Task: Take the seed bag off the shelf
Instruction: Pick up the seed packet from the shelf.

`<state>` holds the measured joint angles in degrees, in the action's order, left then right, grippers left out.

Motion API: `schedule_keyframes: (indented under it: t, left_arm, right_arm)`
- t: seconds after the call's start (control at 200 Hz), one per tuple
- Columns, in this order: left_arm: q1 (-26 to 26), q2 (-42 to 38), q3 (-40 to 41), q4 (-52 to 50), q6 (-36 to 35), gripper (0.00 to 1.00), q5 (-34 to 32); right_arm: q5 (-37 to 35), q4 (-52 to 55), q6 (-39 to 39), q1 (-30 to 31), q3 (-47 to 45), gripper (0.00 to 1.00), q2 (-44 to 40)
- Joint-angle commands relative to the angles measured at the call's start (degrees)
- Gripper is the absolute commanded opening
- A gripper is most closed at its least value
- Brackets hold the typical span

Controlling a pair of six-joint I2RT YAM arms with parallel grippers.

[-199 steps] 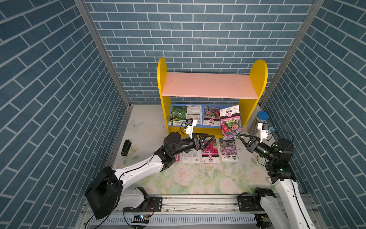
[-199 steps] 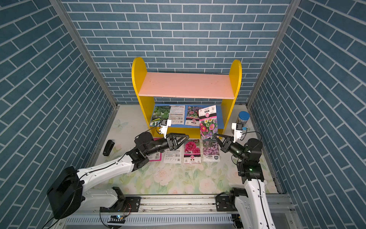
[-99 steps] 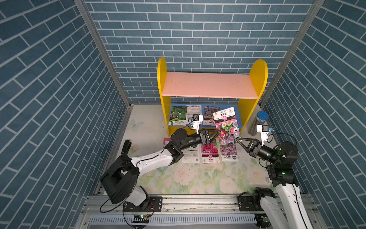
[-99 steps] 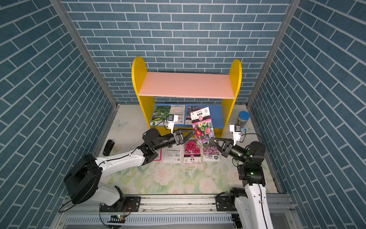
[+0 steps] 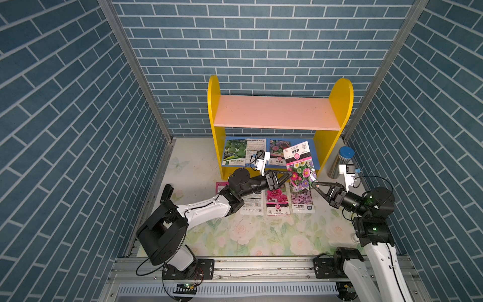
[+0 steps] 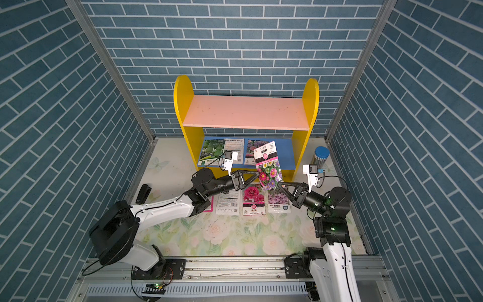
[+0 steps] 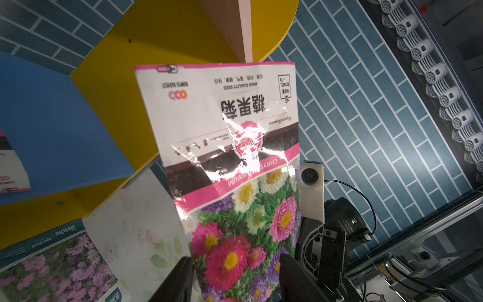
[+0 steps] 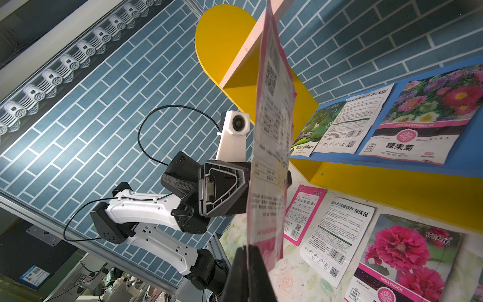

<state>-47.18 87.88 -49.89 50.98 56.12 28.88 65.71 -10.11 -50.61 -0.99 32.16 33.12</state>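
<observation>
Top views, set against those of a second before: the bag (image 5: 300, 167) had shifted from beside the shelf's (image 5: 274, 112) right panel toward the middle. It stood upright in the air, in front of the blue lower board and off it. The left gripper (image 5: 289, 175) had reached in to the bag's edge and its jaws had narrowed. They stood parted with the bag between them, contact not discernible. The right gripper (image 5: 313, 183) remained clamped on the bag's lower corner.

Materials and shapes:
- Bag: glossy crinkled film, rectangular, pink-banded, printed with flowers.
- Shelf: painted wood, with yellow round-topped panels, a pink upper board and a blue lower board carrying three flat shelf packets (image 5: 235, 151).
- Mat (image 5: 261, 235): pale floral print, with four flat mat packets (image 5: 277, 202) in a row before the shelf.
- Canister (image 5: 341, 162): ribbed metallic cylinder with a blue lid, beside the right panel.
- Walls (image 5: 261, 52): blue brick pattern.

Hidden or unclear:
- Glare whitened the bag's middle in the left wrist view (image 7: 248, 146).
- The right wrist view showed the bag edge-on (image 8: 271, 130), its print unreadable.
- The right gripper's fingers (image 8: 240, 274) were cut off at that frame's edge.
- The leftmost mat packet lay mostly under the left arm.
- A black object (image 5: 167, 192) by the left wall could not be identified.
</observation>
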Motion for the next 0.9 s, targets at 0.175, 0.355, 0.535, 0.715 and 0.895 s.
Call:
schedule_keyframes:
  t: [0.175, 0.355, 0.535, 0.715, 0.895]
  left_arm:
    - [-0.28, 0.83, -1.44, -5.14, -4.37, 0.62, -2.61]
    - [-0.28, 1.72, -1.18, -0.33, -1.79, 0.58, -0.77]
    - [-0.29, 2.05, -2.18, 3.25, 0.46, 0.48, 1.84]
    - [-0.28, 1.26, -2.15, 3.37, 0.68, 0.30, 2.68]
    - [-0.28, -0.07, -1.88, 0.44, -0.86, 0.11, 1.92]
  right_arm:
    - [2.05, -1.12, -0.85, 0.47, 2.30, 0.00, -0.78]
    - [1.99, -1.04, -0.72, 0.47, 1.18, 0.00, -1.05]
    - [1.83, -1.14, -0.20, 0.47, -0.31, 0.00, -1.09]
    - [1.31, 0.00, 1.29, 0.47, -0.77, 0.00, -0.91]
    - [0.65, 1.74, 2.72, 0.47, -0.57, 0.00, -0.83]
